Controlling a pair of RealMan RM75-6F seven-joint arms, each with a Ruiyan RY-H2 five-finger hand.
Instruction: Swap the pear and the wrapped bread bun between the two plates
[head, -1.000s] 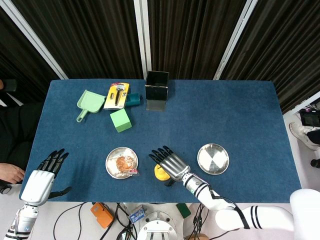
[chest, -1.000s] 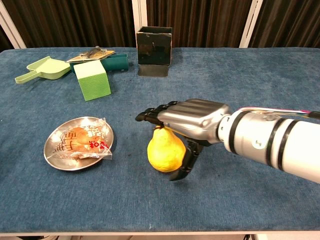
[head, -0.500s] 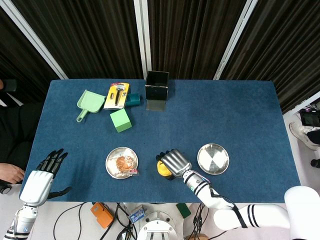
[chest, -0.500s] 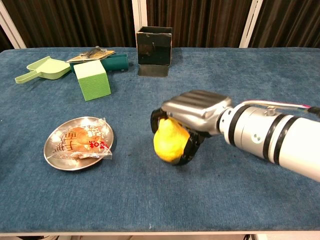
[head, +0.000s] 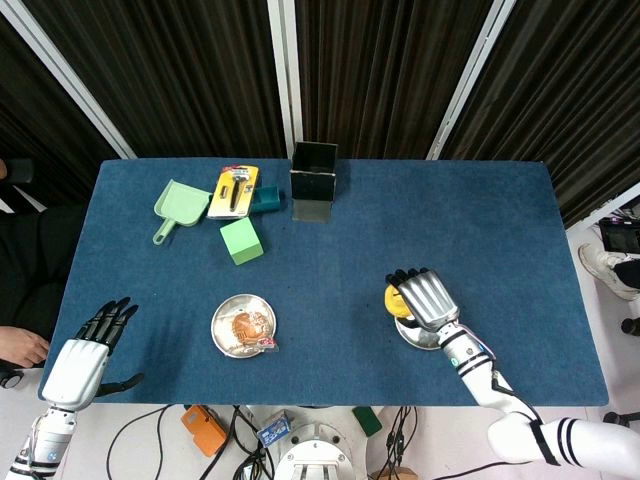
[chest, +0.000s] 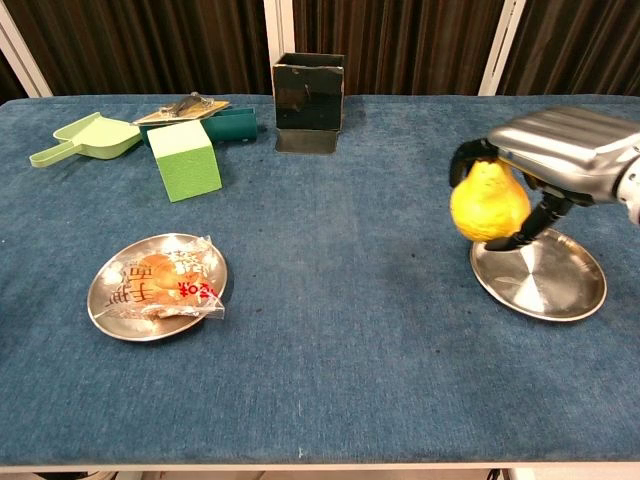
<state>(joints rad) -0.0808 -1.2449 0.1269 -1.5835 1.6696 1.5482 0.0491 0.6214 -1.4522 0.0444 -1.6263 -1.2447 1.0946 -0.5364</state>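
change: right hand (chest: 565, 150) has carried the pear (chest: 488, 201) off the blue surface (chest: 340, 330) near centre, rightward; pear is now in the air over the left rim of the right plate (chest: 545, 285)
pear: yellow, upright, not yet on the plate, clear gap below it in chest view
right hand: fingers (chest: 530, 228) wrapped around the pear, gripping it from above
left hand: (head: 78, 368) at the surface's left edge, unmoved, fingers spread, holding nothing
bun: wrapped bread bun (chest: 165, 280) sits in the left plate (chest: 108, 315), untouched
task meaning: pear looks about to go onto the empty right plate; judging by that, bun's move is the remaining half, and it has no free plate unless it goes somewhere else
writing: red characters on the bun wrapper, too small to read; yellow blister pack (head: 233, 190) at the back has print, unreadable
brands: none legible
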